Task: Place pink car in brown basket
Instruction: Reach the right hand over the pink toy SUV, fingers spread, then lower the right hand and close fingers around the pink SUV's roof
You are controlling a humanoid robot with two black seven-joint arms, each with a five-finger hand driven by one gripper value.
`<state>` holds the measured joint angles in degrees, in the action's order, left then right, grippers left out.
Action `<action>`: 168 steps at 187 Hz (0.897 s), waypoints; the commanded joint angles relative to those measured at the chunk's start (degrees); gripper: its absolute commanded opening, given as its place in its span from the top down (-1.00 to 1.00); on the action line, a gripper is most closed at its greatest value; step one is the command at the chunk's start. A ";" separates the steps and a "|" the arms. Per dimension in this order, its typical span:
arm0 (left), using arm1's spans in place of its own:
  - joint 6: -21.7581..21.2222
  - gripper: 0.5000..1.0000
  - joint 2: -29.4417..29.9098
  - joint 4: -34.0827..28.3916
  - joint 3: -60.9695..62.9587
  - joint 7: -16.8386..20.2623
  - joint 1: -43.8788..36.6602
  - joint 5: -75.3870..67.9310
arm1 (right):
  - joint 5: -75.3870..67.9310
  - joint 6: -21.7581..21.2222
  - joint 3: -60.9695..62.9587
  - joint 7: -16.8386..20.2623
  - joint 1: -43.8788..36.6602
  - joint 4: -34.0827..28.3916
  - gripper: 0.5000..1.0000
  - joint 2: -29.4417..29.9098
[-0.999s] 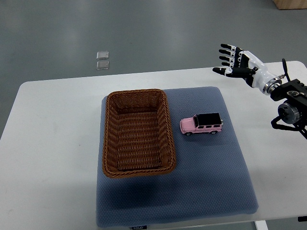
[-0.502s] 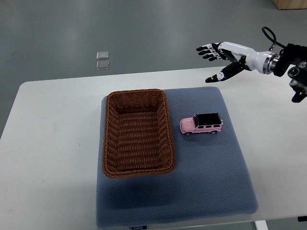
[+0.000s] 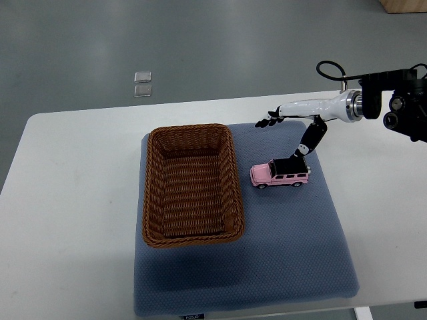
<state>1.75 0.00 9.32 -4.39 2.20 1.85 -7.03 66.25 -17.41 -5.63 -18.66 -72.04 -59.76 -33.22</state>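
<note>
The pink car (image 3: 280,173), a toy jeep with a black roof, stands on the blue-grey mat (image 3: 267,253) just right of the brown basket (image 3: 153,200). The woven basket is rectangular and holds nothing. My right hand (image 3: 283,137) reaches in from the right edge and hovers over the car's far side. Its fingers (image 3: 267,121) are spread toward the left, and the thumb (image 3: 308,139) hangs down to the car's roof at its rear end. Nothing is held. The left arm is out of view.
The mat lies on a white table (image 3: 67,200). On the grey floor beyond the table's far edge sit two small clear squares (image 3: 142,84). A wooden corner (image 3: 403,5) shows at the top right.
The right hand has come down and left from above the table's far right corner to just over the car, turning palm down. The car and basket have not moved.
</note>
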 commanded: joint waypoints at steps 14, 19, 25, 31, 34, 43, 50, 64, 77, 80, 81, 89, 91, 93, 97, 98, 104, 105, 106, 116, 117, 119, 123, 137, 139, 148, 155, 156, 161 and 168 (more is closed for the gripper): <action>0.01 -1.00 0.00 0.00 0.00 0.00 0.00 0.00 | 2.92 0.79 -1.05 0.38 0.14 -0.09 -0.64 0.70; 0.01 -1.00 0.00 0.00 0.00 0.00 0.00 0.00 | 3.01 0.97 -1.14 0.38 0.14 -0.09 -0.64 0.79; 0.01 -1.00 0.00 0.00 0.00 0.00 0.00 0.00 | 3.01 0.97 -1.14 0.38 0.14 -0.09 -0.64 0.79; 0.01 -1.00 0.00 0.00 0.00 0.00 0.00 0.00 | 3.01 1.50 -1.14 0.38 0.58 -0.09 -0.64 1.23; 0.01 -1.00 0.00 0.00 0.00 0.00 0.00 0.00 | 3.01 1.50 -1.14 0.38 0.67 -0.09 -0.64 1.40; 0.01 -1.00 0.00 0.00 0.00 0.00 0.00 0.00 | 3.10 1.50 -1.49 0.38 0.85 -0.09 -0.64 1.58; 0.01 -1.00 0.00 0.00 0.00 0.00 0.00 0.00 | 3.18 1.67 -2.02 0.38 0.93 -0.09 -0.64 1.58; 0.01 -1.00 0.00 0.00 0.00 0.00 0.00 0.00 | 3.27 2.20 -3.07 0.38 0.93 -0.09 -0.64 1.75; 0.01 -1.00 0.00 0.00 0.00 0.00 0.00 0.00 | 3.45 2.82 -3.51 0.38 1.02 -0.09 -0.64 2.02; 0.01 -1.00 0.00 0.00 0.00 0.00 0.00 0.00 | 3.53 2.99 -3.69 0.38 1.20 -0.09 -0.64 2.02; 0.01 -1.00 0.00 0.00 0.00 0.00 0.00 0.00 | 3.54 2.99 -3.69 0.38 1.20 -0.09 -0.64 2.02; 0.01 -1.00 0.00 0.00 0.00 0.00 0.00 0.00 | 3.71 3.26 -3.78 0.38 1.64 -0.09 -0.64 2.02; 0.01 -1.00 0.00 0.00 0.00 0.00 0.00 0.00 | 3.71 3.26 -3.78 0.38 1.72 -0.09 -0.64 2.02; 0.01 -1.00 0.00 0.00 0.00 0.00 0.00 0.00 | 3.71 3.26 -3.78 0.38 1.73 -0.09 -0.64 2.02; 0.01 -1.00 0.00 0.00 0.00 0.00 0.00 0.00 | 3.71 3.34 -3.78 0.38 1.81 -0.09 -0.64 2.02; 0.01 -1.00 0.00 0.00 0.00 0.00 0.00 0.00 | 3.71 3.34 -3.78 0.38 1.81 -0.09 -0.64 2.02; 0.01 -1.00 0.00 0.00 0.00 0.00 0.00 0.00 | 3.80 3.52 -3.86 0.38 1.81 -0.09 -0.64 2.11; 0.01 -1.00 0.00 0.00 0.00 0.00 0.00 0.00 | 3.80 3.61 -3.86 0.38 1.90 -0.09 -0.64 2.11; 0.01 -1.00 0.00 0.00 0.00 0.00 0.00 0.00 | 3.80 3.61 -3.86 0.38 1.90 -0.09 -0.64 2.11; 0.01 -1.00 0.00 0.00 0.00 0.00 0.00 0.00 | 3.97 4.13 -3.86 0.47 2.08 -0.09 -0.64 2.54; 0.01 -1.00 0.00 0.00 0.00 0.00 0.00 0.00 | 4.15 4.31 -3.86 0.56 2.25 -0.01 -0.64 2.63; 0.01 -1.00 0.00 0.00 0.00 0.00 0.00 0.00 | 4.24 4.40 -3.95 0.64 2.34 -0.01 -0.64 2.72; 0.01 -1.00 0.00 0.00 0.00 0.00 0.00 0.00 | 4.59 4.66 -3.95 1.00 2.43 0.17 -0.64 2.81; 0.01 -1.00 0.00 0.00 0.00 0.00 0.00 0.00 | 5.03 5.36 -3.95 1.79 2.52 0.87 -0.64 2.90; 0.01 -1.00 0.00 0.00 0.00 0.00 0.00 0.00 | 5.03 5.36 -3.95 1.79 2.52 0.96 -0.64 2.90; 0.01 -1.00 0.00 0.00 0.00 0.00 0.00 0.00 | 5.03 5.36 -3.95 1.79 2.60 0.96 -0.64 2.81; 0.01 -1.00 0.00 0.00 0.00 0.00 0.00 0.00 | 5.03 5.36 -3.95 1.79 2.60 0.96 -0.64 2.72; 0.01 -1.00 0.00 0.00 0.00 0.00 0.00 0.00 | 5.03 5.36 -3.95 1.79 2.60 0.96 -0.64 2.72; 0.01 -1.00 0.00 0.00 0.00 0.00 0.00 0.00 | 5.03 5.36 -4.04 1.79 2.69 0.87 -0.64 2.72; 0.01 -1.00 0.00 0.00 0.00 0.00 0.00 0.00 | 5.03 5.36 -4.04 1.79 2.69 0.87 -0.64 2.72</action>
<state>1.77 0.00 9.32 -4.39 2.20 1.85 -7.03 71.24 -12.09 -9.58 -16.94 -69.48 -58.86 -30.40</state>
